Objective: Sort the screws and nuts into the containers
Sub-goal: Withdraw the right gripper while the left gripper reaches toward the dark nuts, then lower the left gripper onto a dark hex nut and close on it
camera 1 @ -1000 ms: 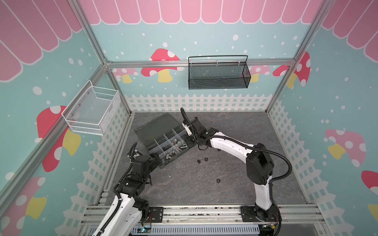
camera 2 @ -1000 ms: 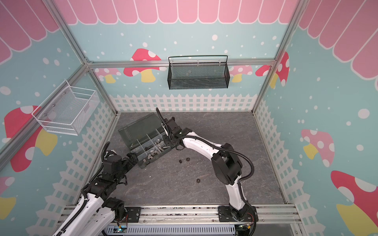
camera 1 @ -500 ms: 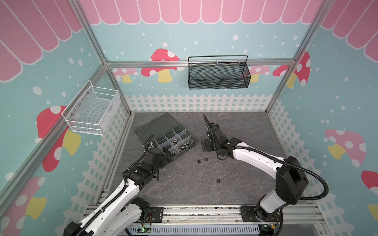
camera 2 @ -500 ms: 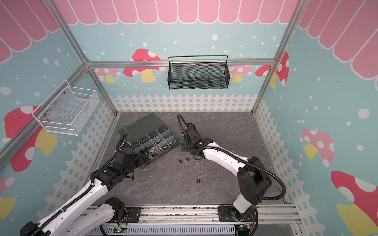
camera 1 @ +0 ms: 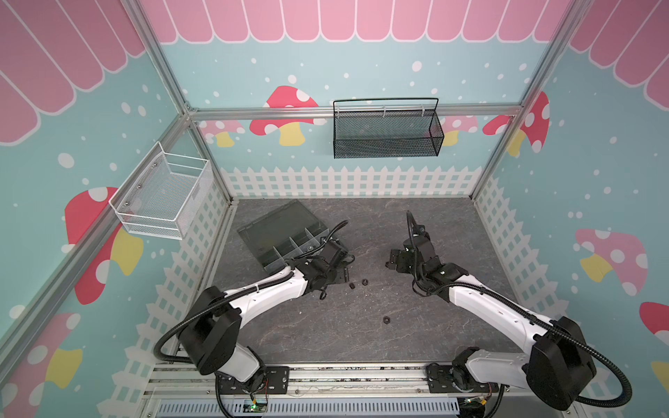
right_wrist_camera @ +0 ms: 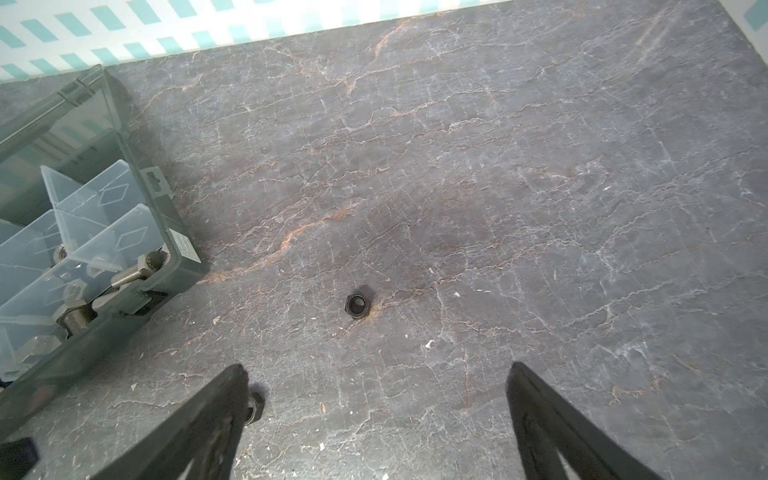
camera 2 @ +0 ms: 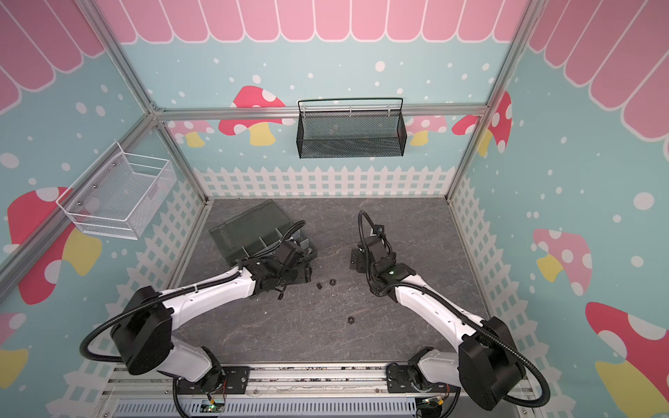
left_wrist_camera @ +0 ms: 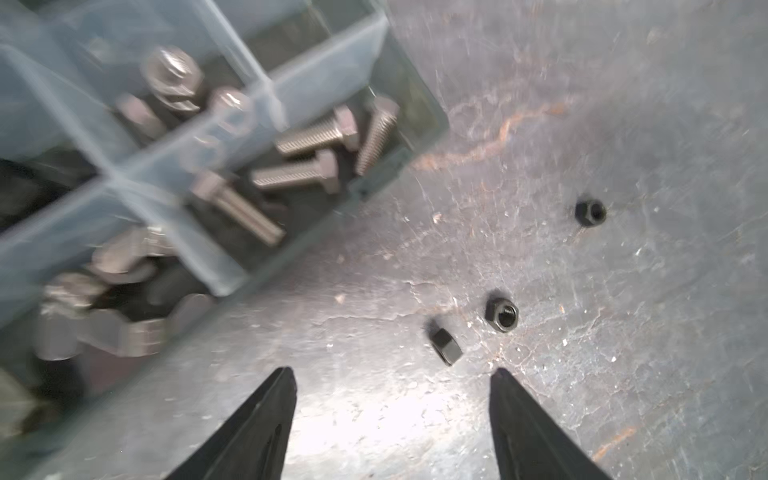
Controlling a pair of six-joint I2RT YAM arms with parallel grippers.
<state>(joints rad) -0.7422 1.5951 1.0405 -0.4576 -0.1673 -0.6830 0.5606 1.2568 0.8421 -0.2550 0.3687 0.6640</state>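
Note:
The dark grey organizer box (camera 1: 278, 226) lies open at the back left, with clear dividers (left_wrist_camera: 249, 54) forming its containers. Silver screws (left_wrist_camera: 309, 139) fill one corner compartment and silver wing nuts (left_wrist_camera: 104, 311) the one beside it. Four black nuts lie loose on the floor: two close together (camera 1: 351, 286) (camera 1: 365, 281), one nearer the front (camera 1: 386, 319), one by my right gripper. My left gripper (left_wrist_camera: 392, 374) is open just short of the nearest nut (left_wrist_camera: 445, 346), holding nothing. My right gripper (right_wrist_camera: 377, 370) hangs open and empty over bare floor right of the box, a nut (right_wrist_camera: 358, 306) ahead of it.
A white wire basket (camera 1: 163, 195) hangs on the left wall and a black mesh basket (camera 1: 385, 134) on the back wall. A white picket fence (camera 1: 347, 181) lines the floor's edges. One black nut (right_wrist_camera: 254, 409) sits partly behind one right finger (right_wrist_camera: 232, 386).
My left arm has swung from the left of the box to its front right corner, by the two nuts. My right gripper has pulled back from the box to the right and opened wide.

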